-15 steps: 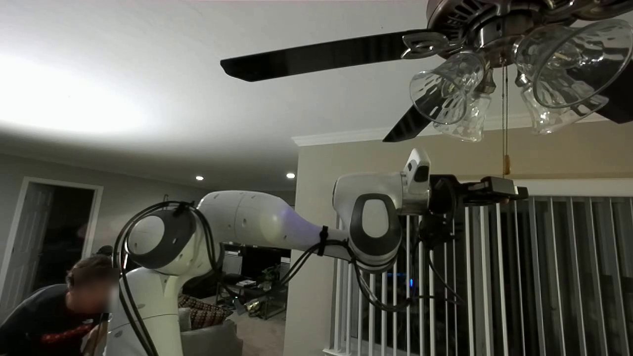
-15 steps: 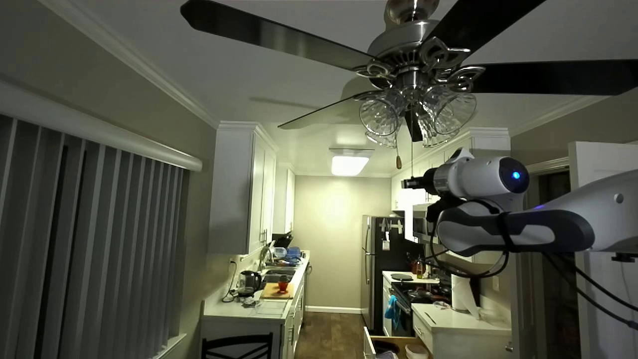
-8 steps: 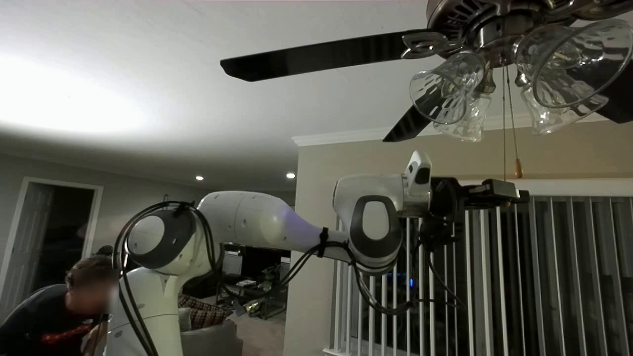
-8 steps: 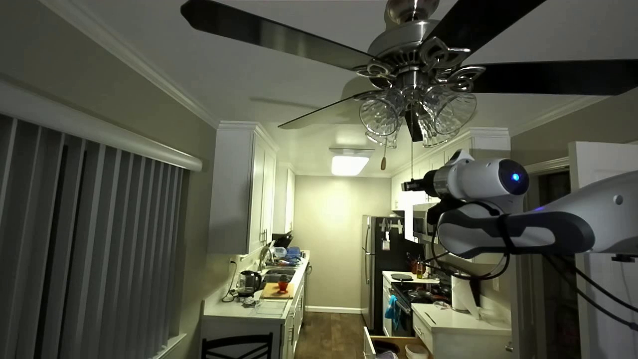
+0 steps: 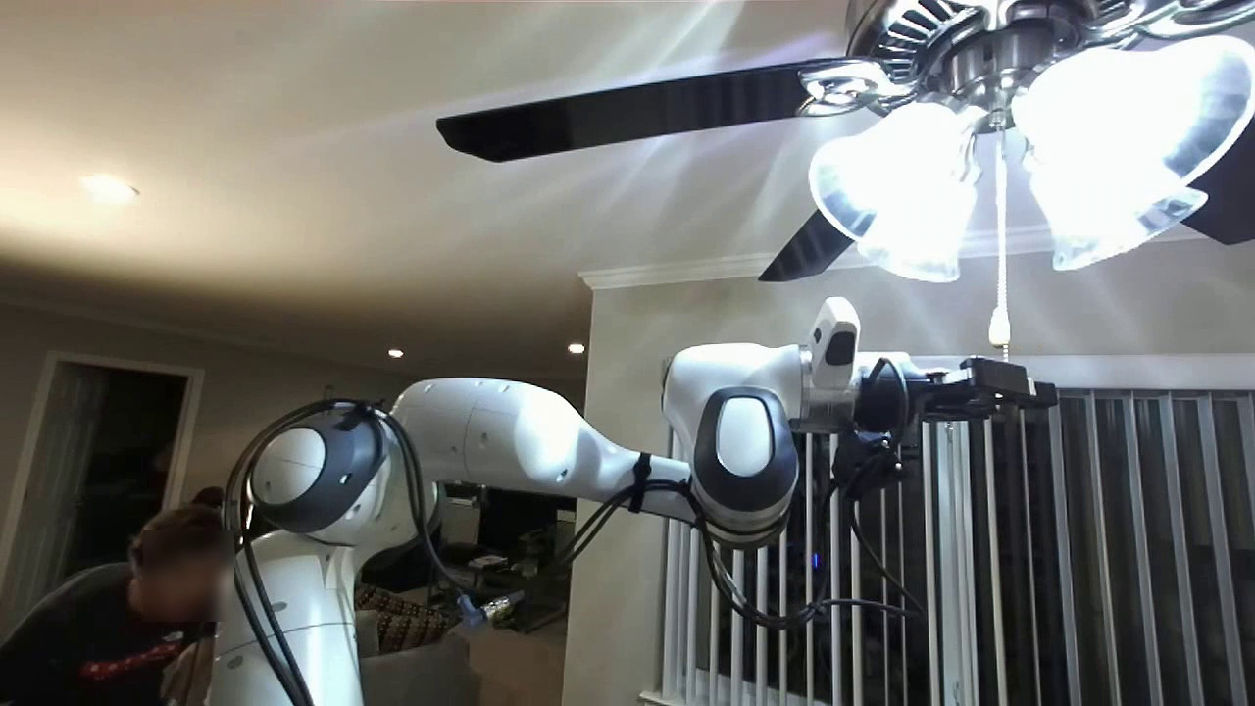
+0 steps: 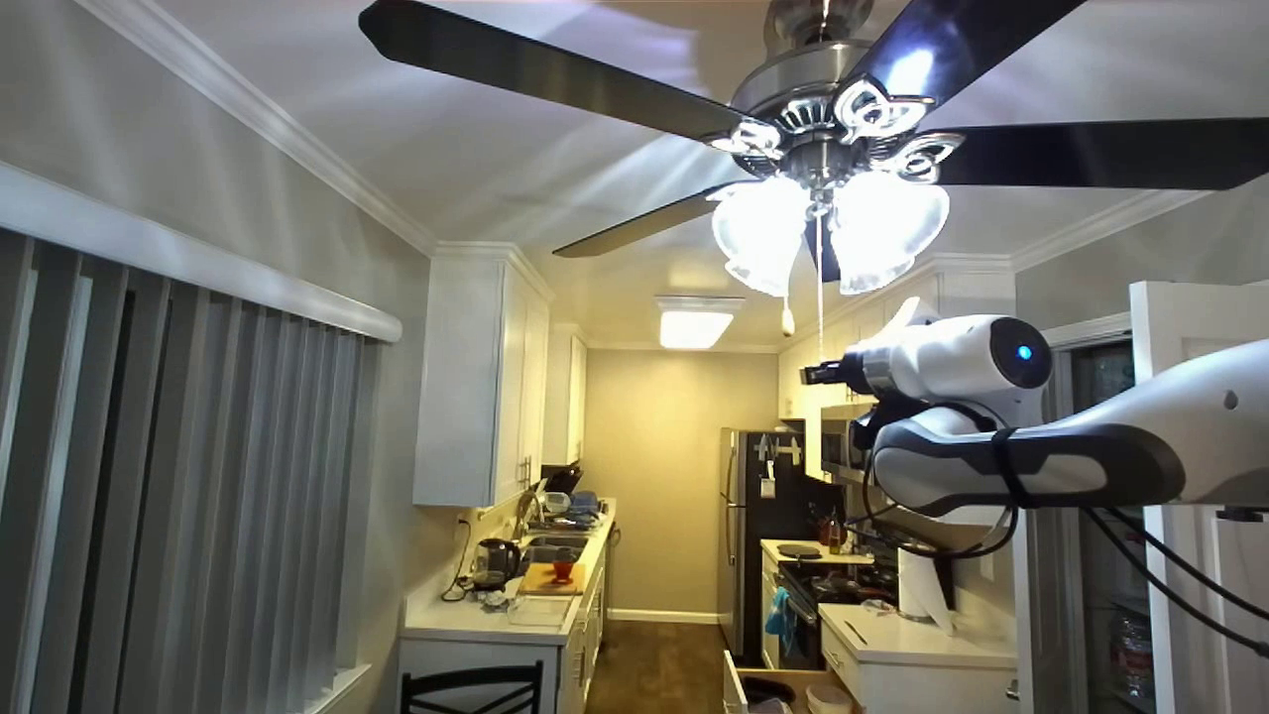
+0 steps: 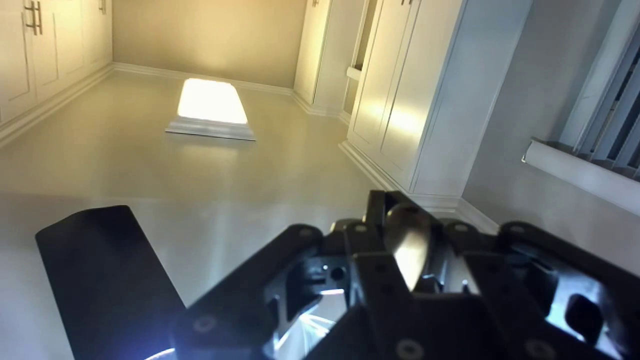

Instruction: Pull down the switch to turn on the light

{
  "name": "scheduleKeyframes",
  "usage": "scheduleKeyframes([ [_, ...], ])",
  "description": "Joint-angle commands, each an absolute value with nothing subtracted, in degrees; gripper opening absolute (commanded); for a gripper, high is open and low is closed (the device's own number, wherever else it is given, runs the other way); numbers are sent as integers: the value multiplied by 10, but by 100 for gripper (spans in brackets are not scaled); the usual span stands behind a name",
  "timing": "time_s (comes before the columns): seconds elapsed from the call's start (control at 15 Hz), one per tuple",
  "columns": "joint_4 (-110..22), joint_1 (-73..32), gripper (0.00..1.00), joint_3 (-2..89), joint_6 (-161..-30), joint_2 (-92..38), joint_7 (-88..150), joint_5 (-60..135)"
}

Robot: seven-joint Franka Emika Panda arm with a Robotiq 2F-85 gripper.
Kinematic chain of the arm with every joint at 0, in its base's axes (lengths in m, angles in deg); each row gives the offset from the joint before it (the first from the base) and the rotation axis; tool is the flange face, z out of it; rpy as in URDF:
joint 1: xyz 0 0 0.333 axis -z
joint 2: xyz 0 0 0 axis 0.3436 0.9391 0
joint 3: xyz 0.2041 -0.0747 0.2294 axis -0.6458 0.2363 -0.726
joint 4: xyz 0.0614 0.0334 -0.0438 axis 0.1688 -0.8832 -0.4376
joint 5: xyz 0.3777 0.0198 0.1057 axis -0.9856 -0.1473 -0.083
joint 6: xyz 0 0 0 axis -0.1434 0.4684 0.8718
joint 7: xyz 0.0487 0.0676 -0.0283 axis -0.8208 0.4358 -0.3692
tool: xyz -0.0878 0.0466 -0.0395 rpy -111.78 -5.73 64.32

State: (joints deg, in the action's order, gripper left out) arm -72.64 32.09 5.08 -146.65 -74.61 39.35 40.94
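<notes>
The light, a cluster of bell-shaped glass shades, glows bright white in both exterior views point(image 5: 912, 186) point(image 6: 887, 228). The switch, a thin pull cord point(image 6: 820, 297), runs straight down from the fan hub to my gripper point(image 6: 818, 374). In the wrist view its tan knob point(image 7: 411, 245) sits between the fingers, close under the fingertips. My gripper point(image 7: 388, 197) is shut on it; the exact contact is hidden by the dark fingers. The gripper also shows in an exterior view point(image 5: 1025, 386), below the shades. A second cord's knob point(image 5: 999, 327) hangs free beside it, also seen here point(image 6: 788, 319).
Dark fan blades point(image 5: 627, 108) spread above the arm, one also in the wrist view point(image 7: 105, 275). Vertical blinds point(image 5: 1128, 529) stand behind the gripper. A person point(image 5: 108, 618) is by the arm's base. White cabinets point(image 6: 476, 377) and a ceiling lamp point(image 6: 696, 327) are farther back.
The light has gone from dark to lit. My gripper has moved slightly down with the cord. The free second knob has swung back towards the held cord.
</notes>
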Motion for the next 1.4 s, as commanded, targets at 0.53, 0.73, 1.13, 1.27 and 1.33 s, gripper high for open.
scheduleKeyframes([
  [0.53, -736, 299, 59, 61, -1478, -745, 390, 411],
  [0.73, -737, 296, 78, 63, -1468, -744, 386, 414],
  [1.13, -748, 302, 100, 61, -1421, -747, 384, 416],
  [1.27, -749, 302, 100, 62, -1411, -747, 384, 415],
  [1.33, -750, 303, 100, 60, -1406, -747, 384, 416],
])
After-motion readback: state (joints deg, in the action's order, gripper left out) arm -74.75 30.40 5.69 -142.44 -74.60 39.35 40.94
